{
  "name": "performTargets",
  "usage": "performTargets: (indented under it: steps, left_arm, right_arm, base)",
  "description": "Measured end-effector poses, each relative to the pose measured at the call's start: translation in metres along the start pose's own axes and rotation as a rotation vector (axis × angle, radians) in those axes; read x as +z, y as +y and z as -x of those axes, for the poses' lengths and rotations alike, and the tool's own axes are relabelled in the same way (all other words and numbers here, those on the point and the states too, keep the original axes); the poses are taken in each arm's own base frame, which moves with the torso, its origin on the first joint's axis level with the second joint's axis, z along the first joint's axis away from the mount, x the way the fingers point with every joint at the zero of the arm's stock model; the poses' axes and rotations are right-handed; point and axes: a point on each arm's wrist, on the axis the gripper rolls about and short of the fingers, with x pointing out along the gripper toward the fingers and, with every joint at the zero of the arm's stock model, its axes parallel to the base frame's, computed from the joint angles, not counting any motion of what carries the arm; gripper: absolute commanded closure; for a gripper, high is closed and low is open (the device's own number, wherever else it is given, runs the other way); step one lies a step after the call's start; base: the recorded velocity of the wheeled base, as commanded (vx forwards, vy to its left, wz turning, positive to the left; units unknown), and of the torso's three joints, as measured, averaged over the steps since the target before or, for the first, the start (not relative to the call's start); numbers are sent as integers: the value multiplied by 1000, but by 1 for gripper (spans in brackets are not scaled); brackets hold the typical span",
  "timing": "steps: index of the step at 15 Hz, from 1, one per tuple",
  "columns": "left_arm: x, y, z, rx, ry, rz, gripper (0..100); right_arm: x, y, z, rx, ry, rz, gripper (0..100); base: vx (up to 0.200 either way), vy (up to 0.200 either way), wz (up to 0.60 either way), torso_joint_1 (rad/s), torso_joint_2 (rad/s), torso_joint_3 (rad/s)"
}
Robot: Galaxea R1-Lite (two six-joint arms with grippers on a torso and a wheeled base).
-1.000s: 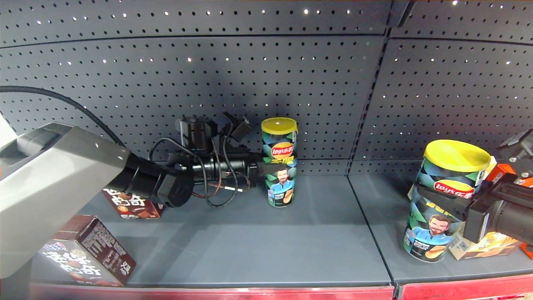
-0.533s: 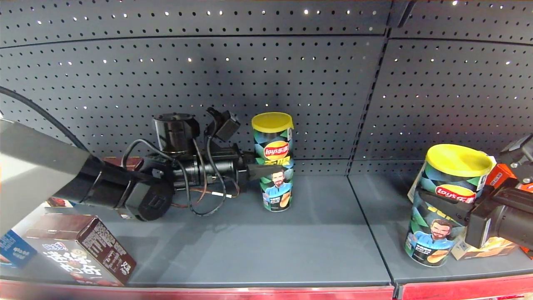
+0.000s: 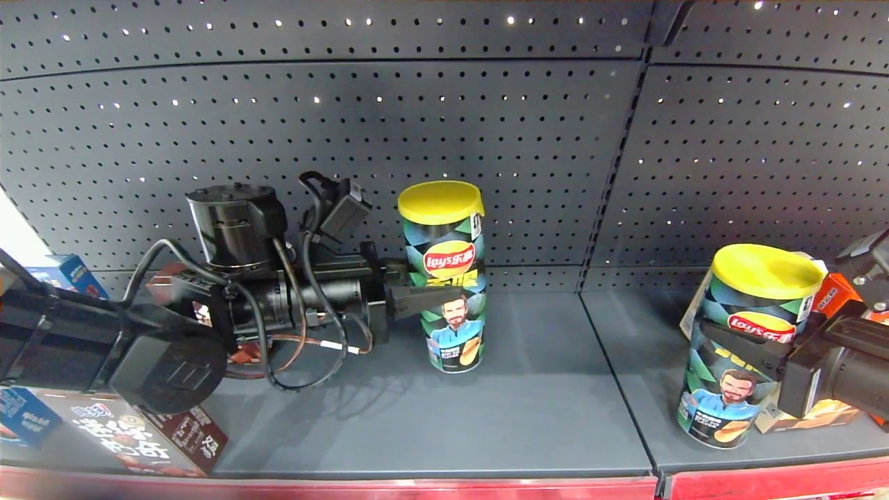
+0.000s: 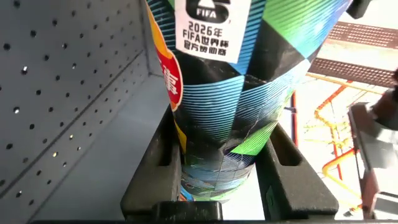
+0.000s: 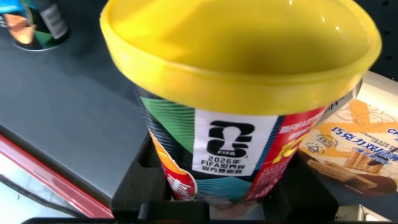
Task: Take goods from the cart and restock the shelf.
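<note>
Head view: Front edge first. There's the red shelf lip [image 3: 347, 488], and just behind it on the left a brown cardboard snack box [image 3: 149, 434] sits askew. Front right, the right gripper [image 3: 737, 345] is clamped round the waist of a tall yellow-lidded crisp can in green and blue print [image 3: 753, 326].

Wrist views: Confirmed. The right gripper [image 5: 217, 186] has a finger on each side of that yellow-lidded crisp can [image 5: 242, 93], with a cream biscuit box [image 5: 354, 143] just beside it.

Head view: Further in, mid-shelf, the left gripper [image 3: 451, 288] grips a twin can [image 3: 448, 236] the same way, upright above the grey shelf deck [image 3: 500, 410]. I can't tell whether its base is touching.

Wrist views: Nor can I. The left gripper [image 4: 221, 168] pinches the twin can [image 4: 236, 93] around the middle.

Head view: So here's my call. It's a tall, narrow tube, so it'll tip easily. Bring it forward and down until the base sits flat, printed face forward, well clear of the perforated dark back panel [image 3: 486, 139].

Wrist views: Then spread both fingers fully before pulling away, and back out along the arm's own line. One dragging pad could topple it.
</note>
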Motion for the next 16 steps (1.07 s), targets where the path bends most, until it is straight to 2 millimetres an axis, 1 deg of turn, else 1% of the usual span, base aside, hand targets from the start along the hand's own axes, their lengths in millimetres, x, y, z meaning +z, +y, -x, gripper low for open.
performTargets:
  steps: [3, 6, 9, 12, 16]
  left_arm:
    - [-2, -20, 12, -11, 16, 15, 100]
    - [-11, -37, 25, -16, 26, 26, 100]
    - [-21, -51, 33, -26, 24, 24, 100]
    - [-27, -58, 35, -38, 34, 34, 100]
    - [-32, -60, 34, -46, 48, 48, 100]
  right_arm:
    - [0, 0, 1, 1, -1, 0, 100]
    - [-3, 1, 4, 3, 5, 0, 100]
    - [-6, 2, 6, 3, 9, -1, 100]
    - [-6, 3, 8, 3, 6, -1, 100]
    - [-6, 3, 8, 2, 6, 0, 100]
  base:
    - [0, 0, 0, 0, 0, 0]
    - [0, 0, 0, 0, 0, 0]
    - [0, 0, 0, 0, 0, 0]
    - [0, 0, 0, 0, 0, 0]
    - [0, 0, 0, 0, 0, 0]
